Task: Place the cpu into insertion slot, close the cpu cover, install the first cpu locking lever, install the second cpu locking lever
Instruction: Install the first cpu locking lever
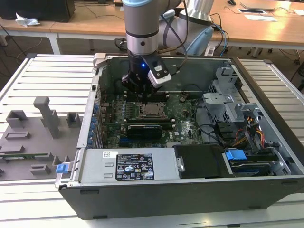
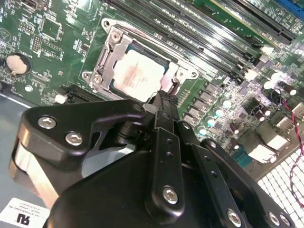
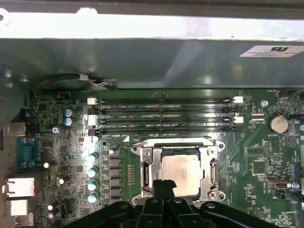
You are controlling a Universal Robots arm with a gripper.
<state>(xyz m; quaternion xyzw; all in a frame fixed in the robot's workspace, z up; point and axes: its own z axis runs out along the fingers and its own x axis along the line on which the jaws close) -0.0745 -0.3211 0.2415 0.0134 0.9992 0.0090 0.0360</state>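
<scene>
Progress: cpu seated in insertion slot, at 5 o'clock from gripper in the exterior view | cpu cover looks lowered around it | locking levers: latching cannot be told | gripper fingers pressed together, empty, tips at the cover's edge

The gripper hangs near the cpu inside the computer case.
</scene>
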